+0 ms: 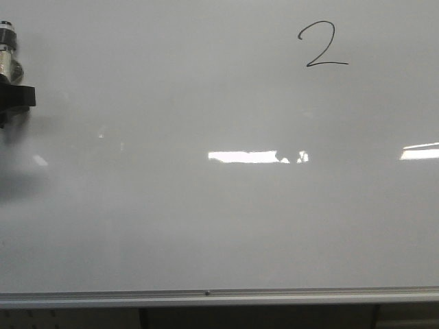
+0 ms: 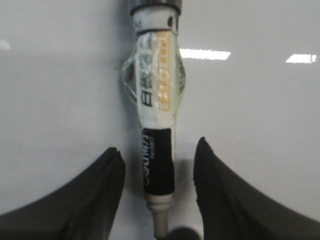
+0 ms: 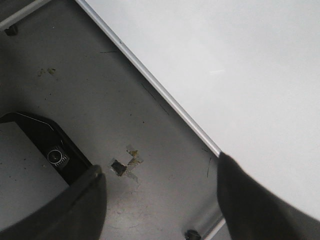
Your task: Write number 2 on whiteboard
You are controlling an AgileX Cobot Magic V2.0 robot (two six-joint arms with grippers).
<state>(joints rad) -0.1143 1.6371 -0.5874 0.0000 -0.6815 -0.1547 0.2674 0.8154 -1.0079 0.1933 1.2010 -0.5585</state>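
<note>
The number 2 [image 1: 322,44] is sitting in the upper right of the whiteboard [image 1: 206,219]. The left claw [image 2: 159,170] is loosely bracketing a marker [image 2: 156,105]; it could slip out. The right claw [image 3: 160,195] is gaping, holding nothing.

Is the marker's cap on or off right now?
Cannot tell. In the left wrist view the marker lies between the left hand's fingers, but both its ends are blurred or cut off.
</note>
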